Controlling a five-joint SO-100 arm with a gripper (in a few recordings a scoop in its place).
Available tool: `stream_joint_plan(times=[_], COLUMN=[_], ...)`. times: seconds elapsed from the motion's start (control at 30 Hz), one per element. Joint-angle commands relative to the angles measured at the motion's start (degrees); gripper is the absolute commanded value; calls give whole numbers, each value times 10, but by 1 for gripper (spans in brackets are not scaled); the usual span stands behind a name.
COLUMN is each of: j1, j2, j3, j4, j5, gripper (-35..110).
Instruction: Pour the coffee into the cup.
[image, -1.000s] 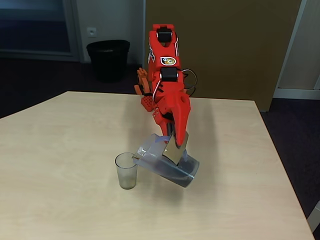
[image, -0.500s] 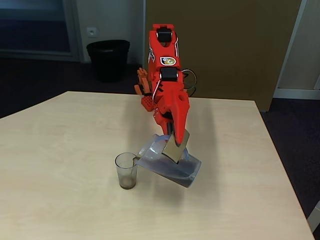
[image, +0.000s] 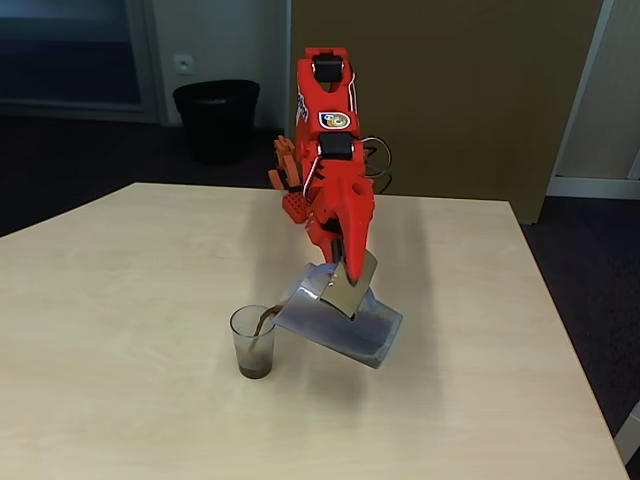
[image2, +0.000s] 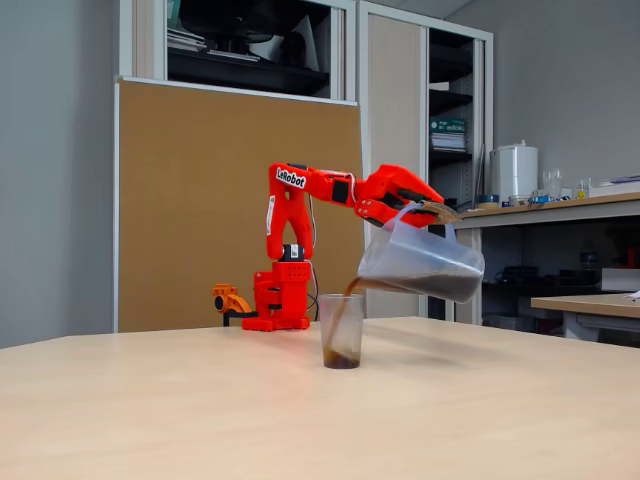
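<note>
The fingers (image: 352, 262) of the red gripper (image: 349, 275) are closed on the flat handle of a translucent jug (image: 340, 325), which is held tilted above the table (image: 120, 290), spout lowered over the cup (image: 253, 342). The coffee (image2: 440, 284) is pooled along the jug's lower wall; a thin brown stream is seen entering the cup (image2: 341, 331), where a shallow dark layer is collected at the bottom.

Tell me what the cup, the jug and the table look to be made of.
The cup: apparently clear, slightly grey plastic; the coffee shows through its wall. The jug, held tilted by the gripper: translucent, frosted-looking plastic, dark liquid visible inside. The table: pale wood-look top, probably laminate, with a matte finish and faint grain.
</note>
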Motion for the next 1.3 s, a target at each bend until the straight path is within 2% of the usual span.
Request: stream_joint_plan(times=[0.0,1.27], j1=[-2,29], j2=[50,27], j3=[11,-4], j4=[-29,-59], j5=[14,66], gripper=[0,0])
